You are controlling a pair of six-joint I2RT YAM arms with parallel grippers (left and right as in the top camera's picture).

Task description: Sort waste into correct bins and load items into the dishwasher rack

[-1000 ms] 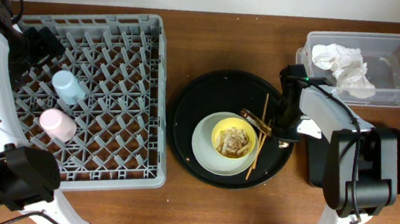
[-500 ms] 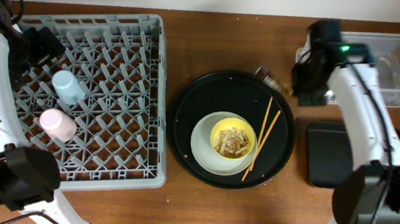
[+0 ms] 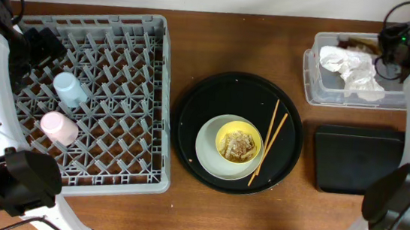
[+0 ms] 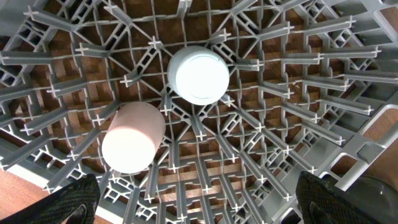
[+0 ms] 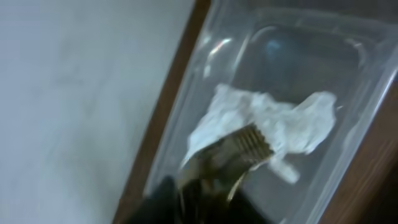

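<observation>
My right gripper (image 3: pixel 379 51) is opening on the shiny gold-brown wrapper (image 3: pixel 363 44) and holds it over the far edge of the clear tub (image 3: pixel 406 100). In the right wrist view the wrapper (image 5: pixel 229 154) sticks out of the opening jaws above a crumpled white napkin (image 5: pixel 268 124). The napkins (image 3: pixel 353 66) lie in the tub. My left gripper (image 3: pixel 44 47) is open and empty above the grey rack (image 3: pixel 110 159). The blue cup (image 4: pixel 198 74) and pink cup (image 4: pixel 132 145) lie in the rack below it. The yellow bowl (image 3: pixel 227 132) with food scraps (image 3: pixel 240 144) sits on the plate (image 3: pixel 209 155), with the chopsticks (image 3: pixel 269 138) beside it.
The large round black tray (image 3: pixel 197 114) holds the plate, bowl and chopsticks at the table's middle. The flat black rectangular tray (image 3: pixel 357 160) lies in front of the tub. The wall runs along the table's far edge.
My right gripper has lifted the wrapper off the round tray and carried it right and back, from beside the tub to over its far side. The left arm has not moved.
</observation>
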